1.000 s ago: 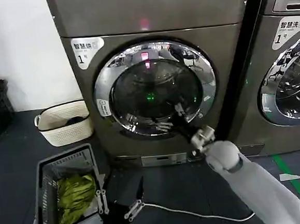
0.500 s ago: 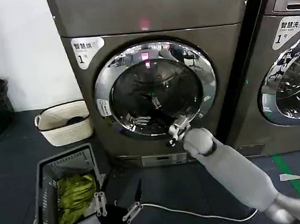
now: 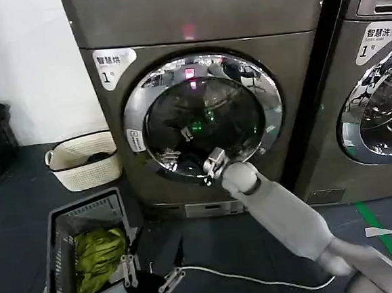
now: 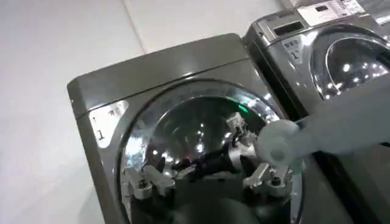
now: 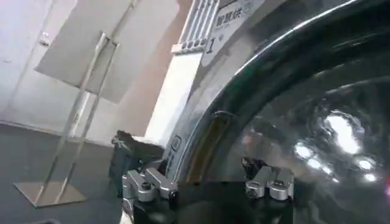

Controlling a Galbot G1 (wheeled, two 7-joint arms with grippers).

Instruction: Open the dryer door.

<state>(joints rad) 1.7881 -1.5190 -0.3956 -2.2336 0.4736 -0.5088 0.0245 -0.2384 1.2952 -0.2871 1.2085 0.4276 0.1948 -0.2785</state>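
Note:
The dryer (image 3: 193, 18) is a dark grey-bronze machine with a white "1" label. Its round dryer door (image 3: 134, 117) lies flush against the front, chrome ring around dark glass. My right gripper (image 3: 211, 164) is at the lower part of the ring, just left of centre, and stands open. In the right wrist view the right gripper (image 5: 207, 185) hovers close to the door's chrome ring (image 5: 244, 91) with nothing between its fingers. My left gripper (image 3: 152, 277) hangs low over the floor, open. In the left wrist view the left gripper (image 4: 206, 181) faces the dryer door (image 4: 183, 122).
A cream basket (image 3: 82, 162) sits on the floor left of the dryer. A grey crate (image 3: 59, 225) holding green cloth stands nearer me. A second machine (image 3: 375, 92) is on the right. A white cable (image 3: 261, 282) lies across the dark floor.
My right arm has swept left along the lower rim of the door, from its lower right to just left of centre. The door has stayed shut.

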